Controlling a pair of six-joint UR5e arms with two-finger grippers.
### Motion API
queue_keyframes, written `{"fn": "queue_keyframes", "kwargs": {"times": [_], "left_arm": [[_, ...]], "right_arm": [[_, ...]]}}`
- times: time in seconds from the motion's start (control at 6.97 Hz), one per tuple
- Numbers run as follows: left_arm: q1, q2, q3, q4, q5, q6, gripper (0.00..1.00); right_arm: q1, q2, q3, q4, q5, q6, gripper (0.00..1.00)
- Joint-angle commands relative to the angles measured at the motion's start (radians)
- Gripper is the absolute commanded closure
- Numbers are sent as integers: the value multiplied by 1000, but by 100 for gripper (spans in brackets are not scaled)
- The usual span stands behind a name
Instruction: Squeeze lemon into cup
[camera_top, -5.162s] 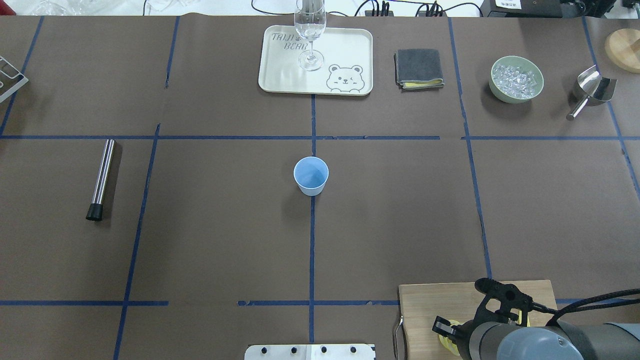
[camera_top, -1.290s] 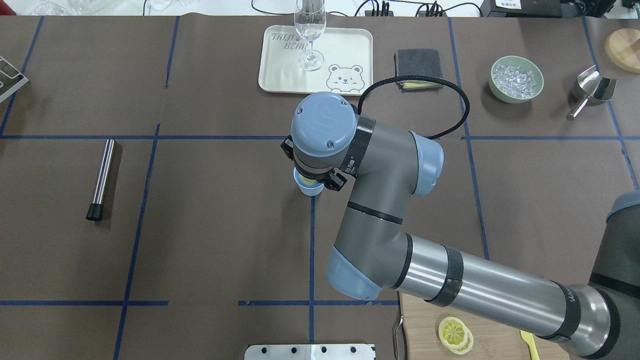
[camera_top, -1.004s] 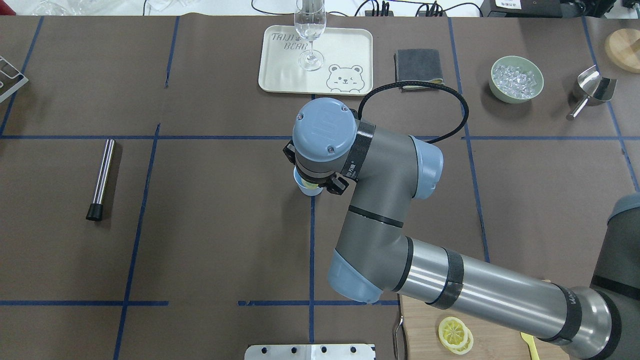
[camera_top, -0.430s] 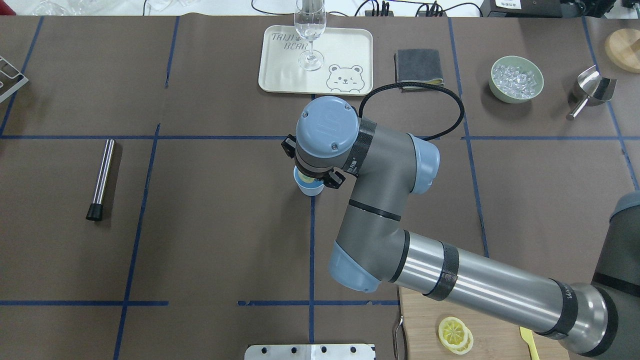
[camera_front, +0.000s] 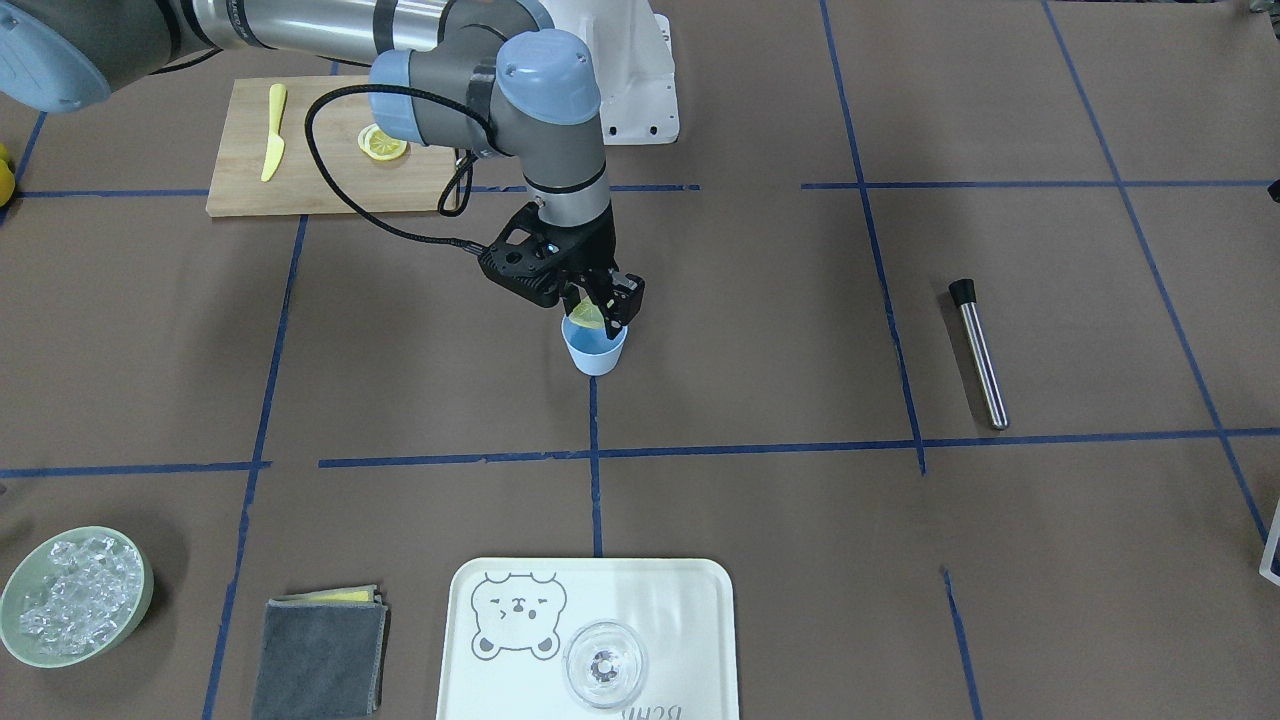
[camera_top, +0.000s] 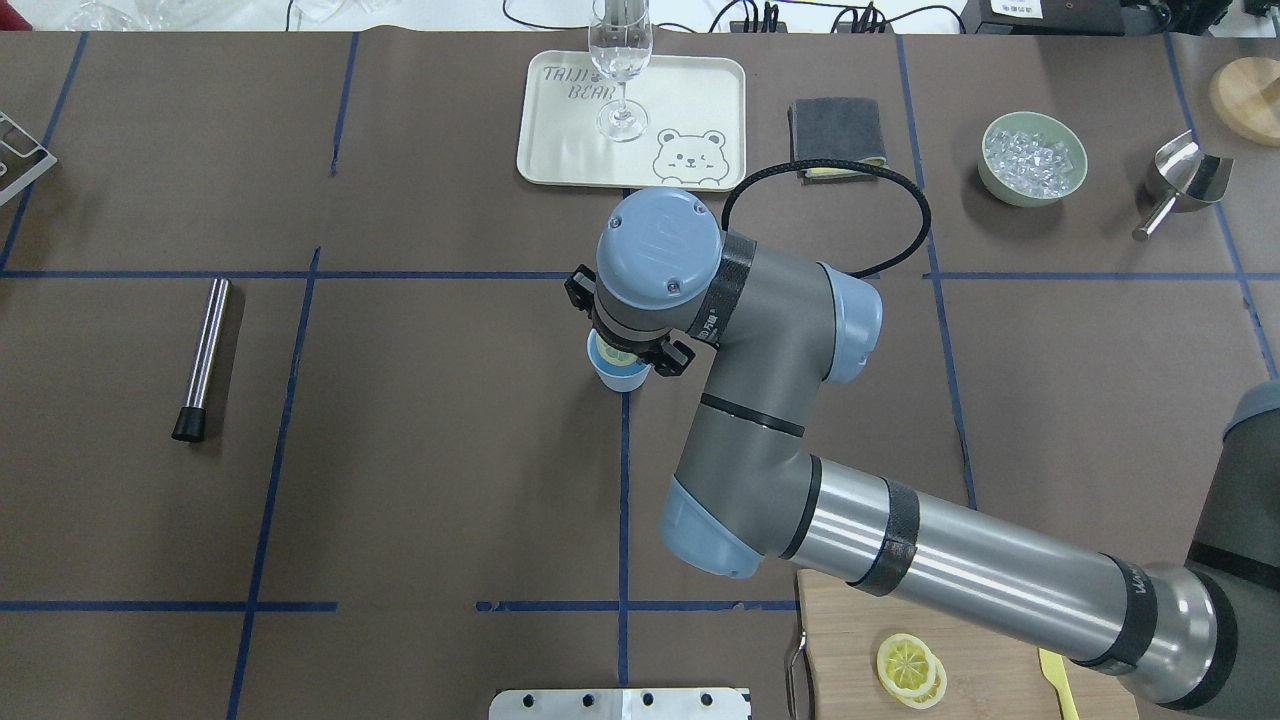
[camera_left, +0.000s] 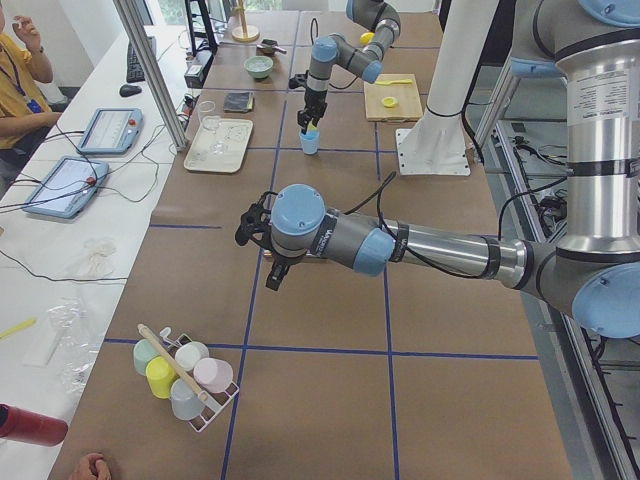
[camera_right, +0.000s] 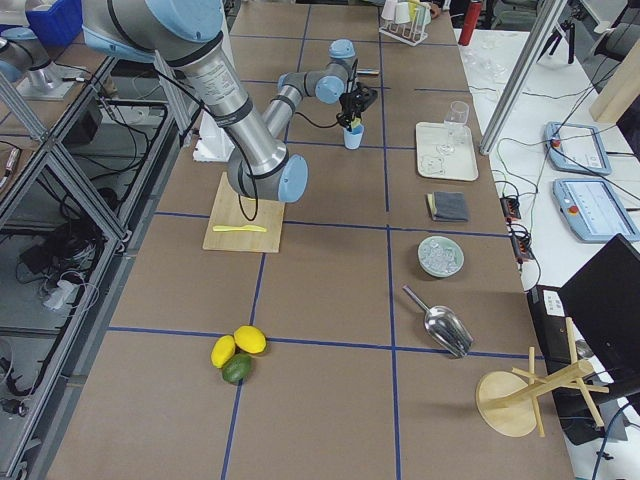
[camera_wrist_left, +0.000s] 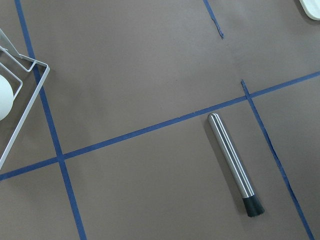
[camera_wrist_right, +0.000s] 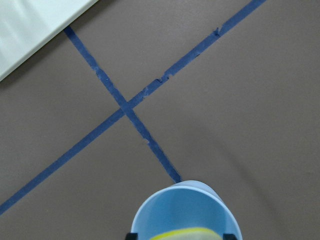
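Your right gripper (camera_front: 598, 305) has its jaws opening around the lemon (camera_front: 587, 318) slice, right over the mouth of the cup (camera_front: 596, 352) — so pickup and carry look done to me. What's left is letting go of the slice; I can't make out any juice in there. The left gripper (camera_left: 273, 278) hangs well away — it's open.
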Motion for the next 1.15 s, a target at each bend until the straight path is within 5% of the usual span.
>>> {"fn": "queue_keyframes", "kwargs": {"times": [0.0, 0.29, 0.43, 1.0], "left_arm": [[0, 0, 0, 0, 0, 0, 0], [0, 0, 0, 0, 0, 0, 0], [0, 0, 0, 0, 0, 0, 0], [-2, 2, 18, -43, 21, 9, 0]], "right_arm": [[1, 1, 0, 0, 1, 0, 19], [4, 3, 0, 0, 2, 0, 15], [30, 0, 14, -2, 56, -2, 0], [206, -386, 409, -9, 257, -254, 0]]}}
